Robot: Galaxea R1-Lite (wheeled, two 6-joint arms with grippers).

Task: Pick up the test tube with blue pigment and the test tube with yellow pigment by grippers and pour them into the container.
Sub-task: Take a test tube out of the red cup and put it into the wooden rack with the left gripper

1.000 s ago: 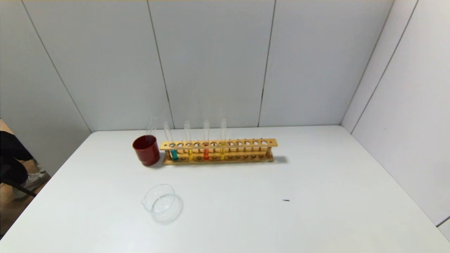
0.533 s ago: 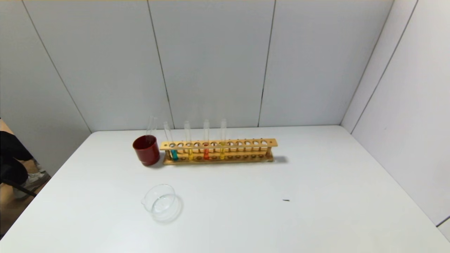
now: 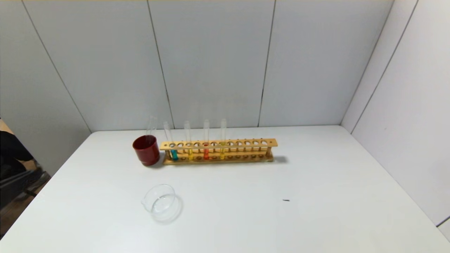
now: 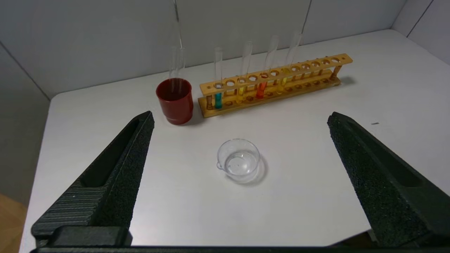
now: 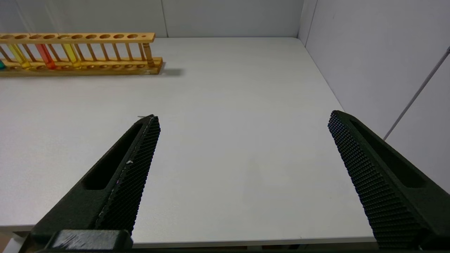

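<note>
Rack (image 3: 218,151): pale varnished wood. Tubes (image 3: 187,135) and dish (image 3: 160,202): clear glossy glass. Cup (image 3: 146,150): opaque glossy red, plastic-looking. Counter (image 3: 316,196): smooth matt white. Left tool (image 4: 240,117) and right tool (image 5: 242,117) fingers: black, rough-grained and knurled.

Wooden rack (image 5: 81,52) cut off, right wrist.

blue tube (image 3: 173,151) and yellow tube (image 3: 190,151) racked; dish (image 3: 161,202) empty.
</note>
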